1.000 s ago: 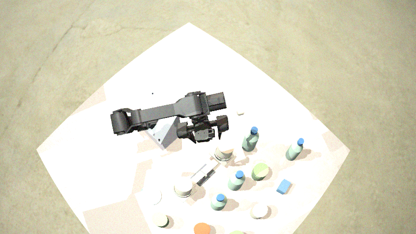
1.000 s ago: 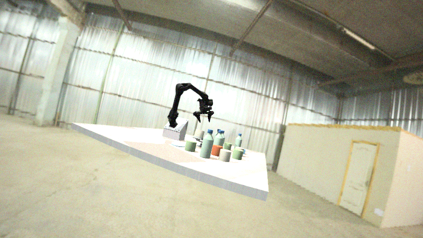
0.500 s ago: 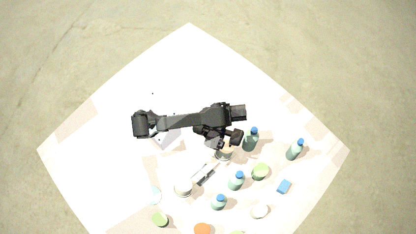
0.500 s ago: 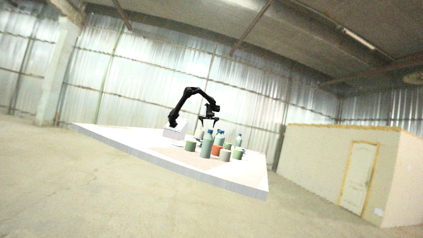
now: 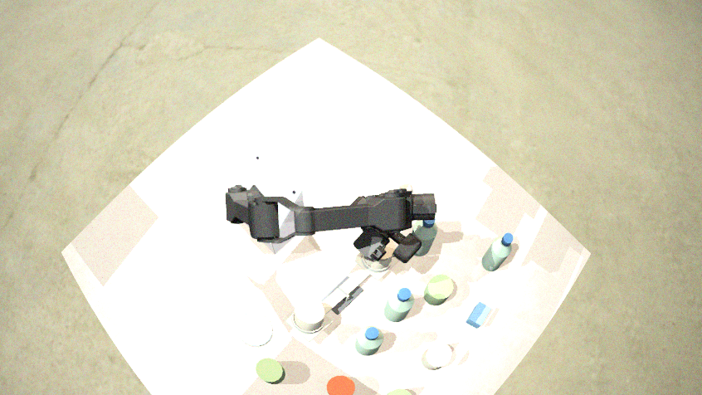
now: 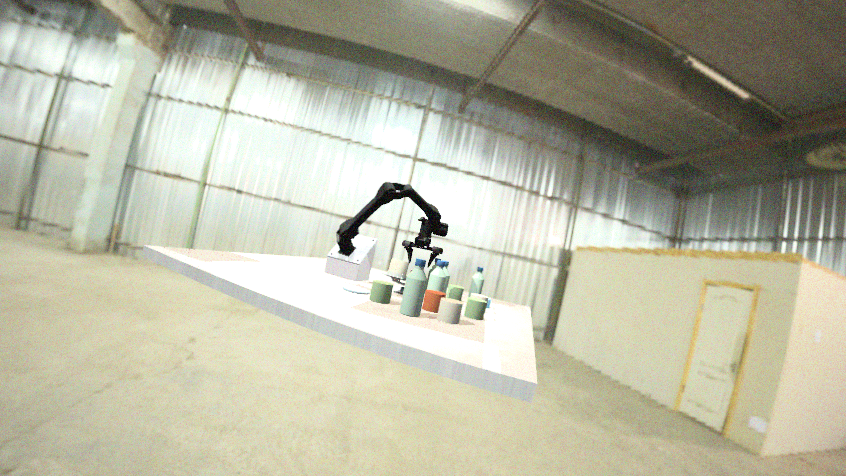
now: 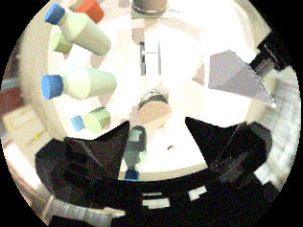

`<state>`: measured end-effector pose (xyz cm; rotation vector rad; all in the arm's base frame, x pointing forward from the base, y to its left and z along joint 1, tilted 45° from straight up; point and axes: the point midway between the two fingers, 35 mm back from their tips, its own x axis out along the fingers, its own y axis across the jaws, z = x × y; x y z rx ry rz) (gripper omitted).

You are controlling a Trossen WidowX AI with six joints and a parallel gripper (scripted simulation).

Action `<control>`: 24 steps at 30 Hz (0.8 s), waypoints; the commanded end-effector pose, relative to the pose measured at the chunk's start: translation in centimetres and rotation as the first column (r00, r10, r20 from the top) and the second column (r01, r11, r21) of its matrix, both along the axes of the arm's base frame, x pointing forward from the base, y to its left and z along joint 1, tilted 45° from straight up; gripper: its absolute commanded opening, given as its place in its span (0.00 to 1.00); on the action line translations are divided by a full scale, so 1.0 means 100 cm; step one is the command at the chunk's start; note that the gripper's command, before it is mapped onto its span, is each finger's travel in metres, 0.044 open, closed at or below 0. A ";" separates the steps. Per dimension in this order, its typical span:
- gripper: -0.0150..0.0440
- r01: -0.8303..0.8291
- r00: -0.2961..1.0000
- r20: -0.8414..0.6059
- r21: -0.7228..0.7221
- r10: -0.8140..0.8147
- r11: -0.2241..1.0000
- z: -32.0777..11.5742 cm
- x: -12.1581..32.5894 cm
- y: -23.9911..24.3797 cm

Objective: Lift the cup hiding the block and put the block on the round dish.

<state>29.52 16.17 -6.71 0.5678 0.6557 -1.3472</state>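
Two identical cream cups stand on the ends of a small grey balance (image 5: 343, 294) (image 7: 151, 58). The near cup (image 5: 376, 264) (image 7: 154, 113) is right under my gripper (image 5: 386, 247) (image 6: 421, 251) (image 7: 158, 121), which is open and empty and hangs above it, one finger on each side. The far cup (image 5: 309, 317) stands at the other end of the balance. The white round dish (image 5: 257, 336) lies flat beyond the far cup. A blue block shows.
Several pale green bottles with blue caps stand nearby; one bottle (image 5: 425, 236) (image 7: 135, 148) is close beside my right finger. Green cylinders (image 5: 438, 289), an orange cylinder (image 5: 339, 385), a white cylinder (image 5: 436, 356) and a blue block (image 5: 477, 314) lie further off. The arm's base (image 7: 229, 77) is behind.
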 end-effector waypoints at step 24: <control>1.00 0.015 1.000 0.009 0.007 -0.015 1.000 -0.031 0.006 -0.025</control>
